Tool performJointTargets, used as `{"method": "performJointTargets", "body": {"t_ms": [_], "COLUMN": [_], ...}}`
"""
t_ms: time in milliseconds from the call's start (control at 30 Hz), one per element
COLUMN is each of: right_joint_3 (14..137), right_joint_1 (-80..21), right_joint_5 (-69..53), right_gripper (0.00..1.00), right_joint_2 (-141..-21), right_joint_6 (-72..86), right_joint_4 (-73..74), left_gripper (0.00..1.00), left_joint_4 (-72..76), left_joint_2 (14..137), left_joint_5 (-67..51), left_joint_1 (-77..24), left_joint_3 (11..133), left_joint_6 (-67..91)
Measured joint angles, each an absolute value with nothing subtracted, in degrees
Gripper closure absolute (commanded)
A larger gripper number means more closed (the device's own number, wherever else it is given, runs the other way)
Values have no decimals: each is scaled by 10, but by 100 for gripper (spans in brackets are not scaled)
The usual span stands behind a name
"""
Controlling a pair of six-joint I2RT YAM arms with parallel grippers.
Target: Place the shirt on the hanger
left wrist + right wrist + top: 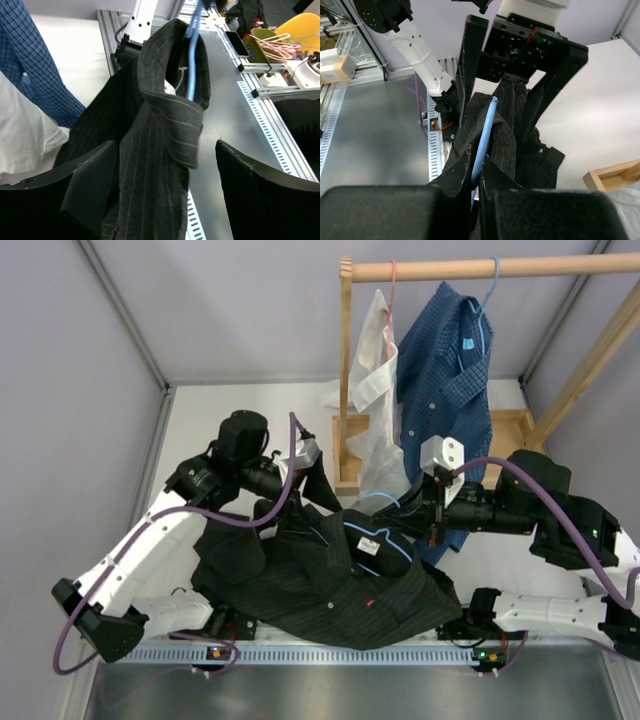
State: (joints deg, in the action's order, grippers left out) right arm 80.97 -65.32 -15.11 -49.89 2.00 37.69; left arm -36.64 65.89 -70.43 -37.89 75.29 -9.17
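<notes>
The black shirt lies bunched at the near middle of the table, its collar lifted. The light-blue hanger sits inside the collar. My right gripper is shut on the hanger wire, which runs up between its fingers. My left gripper is open, its jaws wide apart on either side of the raised collar fabric, which hangs close to the left finger. The hanger shows above, passing through the collar. The right wrist view shows the shirt hanging between the left gripper's spread fingers.
A wooden rack stands at the back right, with a blue checked shirt and a white shirt hanging from it. Its base is just behind the grippers. A metal rail runs along the table's near edge.
</notes>
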Motion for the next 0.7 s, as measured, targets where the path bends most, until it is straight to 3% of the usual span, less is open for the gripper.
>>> {"method": "performJointTargets", "body": {"t_ms": [67,133,167,267,333,433,500,633,700], "right_joint_3": [810,810,810,810,810,810,809,780,761], "right_joint_1": [-653,-653,-653,-653,-651,-647,-647,-647,-647], "right_joint_5": [-154,-159,-162,-164,-162,-154,-155,-155,-153], "right_gripper": [100,100,100,100,100,100,94,35,27], "right_joint_2": [-505,-514,-519,-524,-525,-523,-522,-506,-489], "right_joint_6": [18,16,15,12,9,6,9,28,28], "right_joint_4": [377,376,376,375,375,372,362,341,336], "left_gripper": [21,42,62,79,97,100,100,100,100], "left_joint_4": [-367,-369,-369,-369,-370,-372,-369,-369,-370], "left_joint_2": [670,678,681,680,678,666,653,628,616], "left_joint_5": [-709,-709,-708,-709,-716,-724,-721,-703,-692], "left_joint_1": [-379,-379,-379,-379,-380,-381,-381,-381,-380], "left_joint_3": [746,743,743,742,742,741,737,726,722], "left_joint_6": [-92,-91,-89,-91,-92,-97,-100,-106,-107]}}
